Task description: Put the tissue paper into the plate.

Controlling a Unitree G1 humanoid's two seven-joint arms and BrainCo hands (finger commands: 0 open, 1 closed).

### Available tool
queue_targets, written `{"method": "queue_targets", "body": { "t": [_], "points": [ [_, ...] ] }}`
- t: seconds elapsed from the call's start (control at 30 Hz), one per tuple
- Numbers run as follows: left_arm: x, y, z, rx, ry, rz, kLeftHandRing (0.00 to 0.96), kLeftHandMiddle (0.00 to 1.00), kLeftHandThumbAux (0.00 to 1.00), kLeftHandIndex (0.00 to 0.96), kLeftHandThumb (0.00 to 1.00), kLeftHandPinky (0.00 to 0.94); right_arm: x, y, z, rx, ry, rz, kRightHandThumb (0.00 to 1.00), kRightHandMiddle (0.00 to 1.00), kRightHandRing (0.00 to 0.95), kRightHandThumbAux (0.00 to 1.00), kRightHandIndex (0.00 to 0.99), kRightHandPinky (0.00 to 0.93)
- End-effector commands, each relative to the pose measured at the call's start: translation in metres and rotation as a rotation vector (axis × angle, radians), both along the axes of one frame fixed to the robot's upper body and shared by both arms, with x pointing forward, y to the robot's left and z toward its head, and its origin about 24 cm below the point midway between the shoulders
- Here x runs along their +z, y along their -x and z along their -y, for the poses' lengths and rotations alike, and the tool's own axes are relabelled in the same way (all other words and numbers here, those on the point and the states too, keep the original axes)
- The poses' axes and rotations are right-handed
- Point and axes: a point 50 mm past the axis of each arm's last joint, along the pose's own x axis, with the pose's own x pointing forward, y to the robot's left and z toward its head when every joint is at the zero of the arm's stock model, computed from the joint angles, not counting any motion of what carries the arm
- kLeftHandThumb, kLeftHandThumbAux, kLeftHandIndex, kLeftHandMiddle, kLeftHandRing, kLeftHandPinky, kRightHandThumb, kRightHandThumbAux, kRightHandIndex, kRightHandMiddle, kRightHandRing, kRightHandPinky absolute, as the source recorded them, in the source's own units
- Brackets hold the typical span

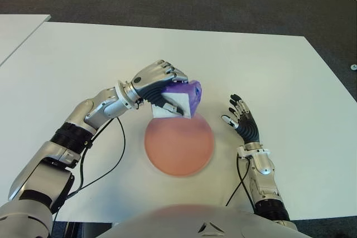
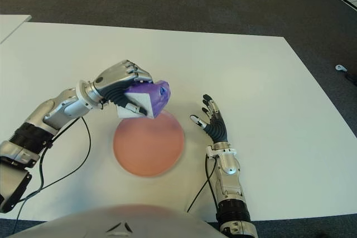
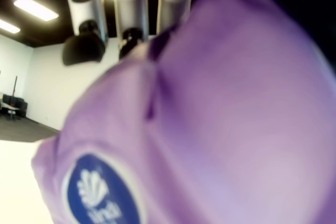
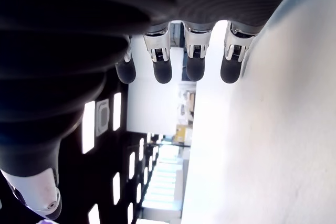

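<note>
I'm working over a wide white table [image 1: 268, 65] with dark carpet beyond its far edge. The purple plastic-wrapped tissue pack [image 1: 187, 94], white at its lower face, is clamped in my left hand [image 1: 159, 79], whose fingers curl over its top; the left wrist view is filled with purple wrapper and a blue round logo, confirming the hold. The pack sits above the far rim of the round salmon-pink plate [image 1: 179, 146], overlapping that edge in both eye views, with its long axis running roughly across the table toward my right. So the plate's centre lies toward me from the pack, and I judge the coming move as a short pull inward and down before letting go. Only 1 hand is needed: my right hand [image 1: 241, 118] shows just right of the plate, fingers spread and holding nothing.
</note>
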Motion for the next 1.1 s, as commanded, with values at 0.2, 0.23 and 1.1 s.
{"method": "queue_targets", "body": {
  "t": [0.2,0.23,1.1],
  "points": [
    [-0.028,0.017,0.011,-0.087,-0.134,-0.106,0.816,0.834,0.699,0.444,0.726,0.785,-0.027,0.013,-0.003,-0.011,-0.025,-0.148,0.0,0.0,0.0,0.662,0.0,0.0],
    [-0.033,0.019,0.012,-0.099,-0.164,-0.106,0.815,0.832,0.699,0.444,0.725,0.781,-0.027,0.013,-0.003,-0.011,-0.024,-0.151,0.0,0.0,0.0,0.664,0.0,0.0],
    [-0.063,0.043,0.016,-0.153,-0.409,0.012,0.775,0.784,0.701,0.444,0.718,0.776,-0.03,0.011,-0.002,0.004,-0.013,-0.152,0.0,0.0,0.0,0.656,0.0,0.0]
  ]
}}
